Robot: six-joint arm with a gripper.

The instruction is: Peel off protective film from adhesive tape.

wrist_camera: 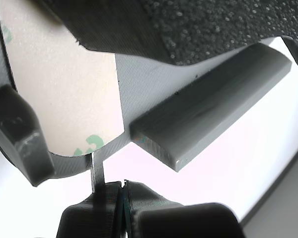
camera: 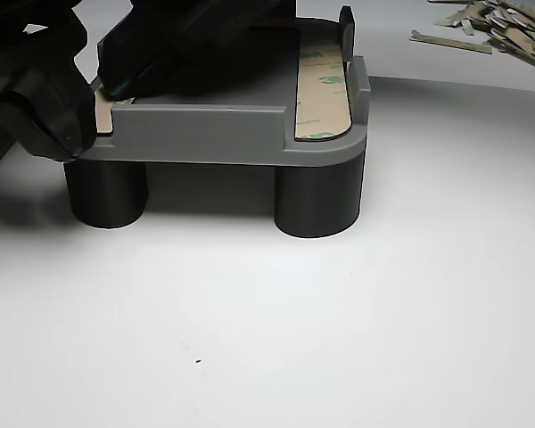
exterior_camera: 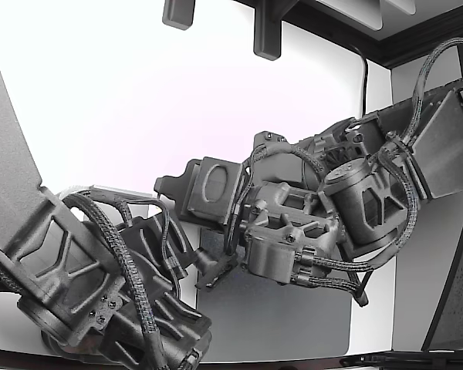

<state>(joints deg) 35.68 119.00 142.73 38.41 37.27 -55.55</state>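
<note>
Our gripper (wrist_camera: 123, 201) jaws pressed together on thin film tab (wrist_camera: 97, 171) at tape (wrist_camera: 59, 84) edge. Liner mostly on; peel barely begun, far strip (camera: 323, 89) untouched.

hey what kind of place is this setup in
Likely a lab or factory test bench: a plain white tabletop, a grey fixture on posts holding tape strips, and a heap of peeled film scraps nearby.

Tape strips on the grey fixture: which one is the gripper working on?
The strip at the other view's left corner, under the gripper. The other strip, along the fixture's right edge, lies untouched.
</note>
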